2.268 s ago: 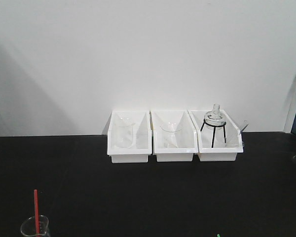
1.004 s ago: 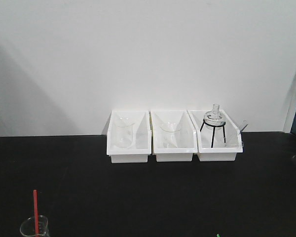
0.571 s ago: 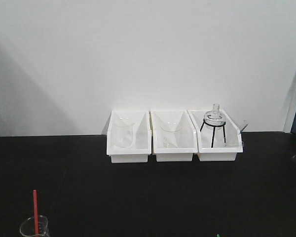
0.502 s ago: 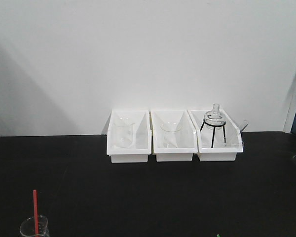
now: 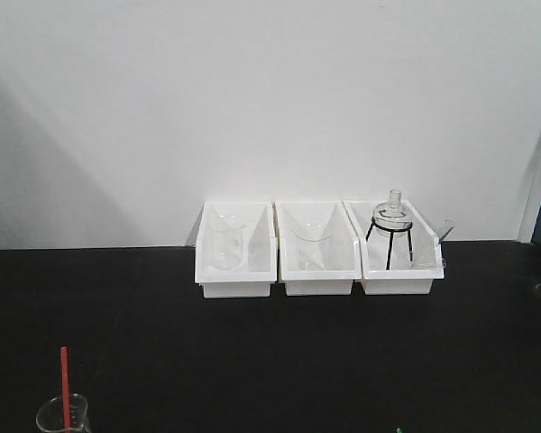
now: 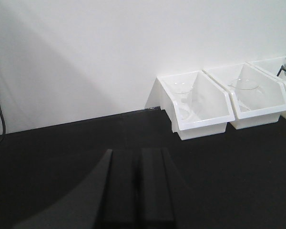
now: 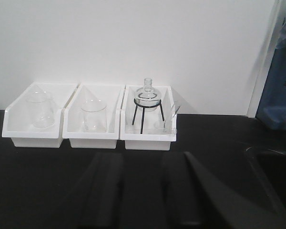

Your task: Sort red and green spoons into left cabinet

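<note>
The red spoon (image 5: 65, 383) stands upright in a glass beaker (image 5: 61, 418) at the table's (image 5: 252, 361) front left edge, only a tip of the green spoon (image 5: 398, 430) shows at the front edge, the left gripper (image 6: 138, 191) is all but closed on nothing, and the right gripper (image 7: 142, 191) is spread wide and empty.

Three white bins (image 5: 317, 287) in one far row; at least three glass beakers (image 5: 224, 248) — two in bins, one near left; one red spoon (image 5: 65, 383); one flask (image 5: 392, 215); one black tripod (image 5: 389, 245).
</note>
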`<state>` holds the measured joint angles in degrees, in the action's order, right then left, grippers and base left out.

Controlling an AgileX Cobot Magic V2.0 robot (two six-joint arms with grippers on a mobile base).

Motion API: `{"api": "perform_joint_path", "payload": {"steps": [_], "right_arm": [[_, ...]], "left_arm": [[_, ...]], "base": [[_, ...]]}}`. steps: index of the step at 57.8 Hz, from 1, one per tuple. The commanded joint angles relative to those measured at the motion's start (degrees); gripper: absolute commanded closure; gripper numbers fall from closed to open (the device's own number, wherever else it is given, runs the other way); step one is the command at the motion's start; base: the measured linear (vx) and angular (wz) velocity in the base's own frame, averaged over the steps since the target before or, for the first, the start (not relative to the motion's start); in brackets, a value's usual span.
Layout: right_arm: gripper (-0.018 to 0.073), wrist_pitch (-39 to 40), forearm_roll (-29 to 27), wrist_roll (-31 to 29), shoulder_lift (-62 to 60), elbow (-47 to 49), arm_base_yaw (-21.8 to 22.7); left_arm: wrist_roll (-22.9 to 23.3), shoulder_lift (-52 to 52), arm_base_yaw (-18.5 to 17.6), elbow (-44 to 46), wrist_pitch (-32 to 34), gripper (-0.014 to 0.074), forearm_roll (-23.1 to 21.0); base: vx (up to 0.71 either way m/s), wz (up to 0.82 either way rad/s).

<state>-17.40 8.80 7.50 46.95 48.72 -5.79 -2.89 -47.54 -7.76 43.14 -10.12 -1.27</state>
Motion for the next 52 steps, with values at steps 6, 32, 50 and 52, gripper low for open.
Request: {"api": "perform_joint_path", "payload": {"steps": [6,32,50,52], "right_arm": [[-0.0064,5.5,0.4,-0.3,-0.2,2.0,0.1],[-0.0118,-3.5,-9.9,-12.7,3.4,2.1,0.1],[-0.0017,-19.6,-42.6,-57.4,18.1,2.0,0.1],[-0.0015,-19.7,-45.0,-61.1,19.7,2.0,0.1]], "left_arm": [[0.1,0.0,0.0,2.3,5.0,0.0185,-0.5],[0.1,0.0,0.0,2.3,3.4,0.0014,-0.5],[0.2,-2.2,0.0,2.3,0.1,0.0014,-0.5],[0.2,-2.3,0.0,2.3,-0.6,0.0014,-0.5]], "base": [[0.0,0.0],[0.0,0.0],[0.0,0.0],[0.0,0.0]]}}
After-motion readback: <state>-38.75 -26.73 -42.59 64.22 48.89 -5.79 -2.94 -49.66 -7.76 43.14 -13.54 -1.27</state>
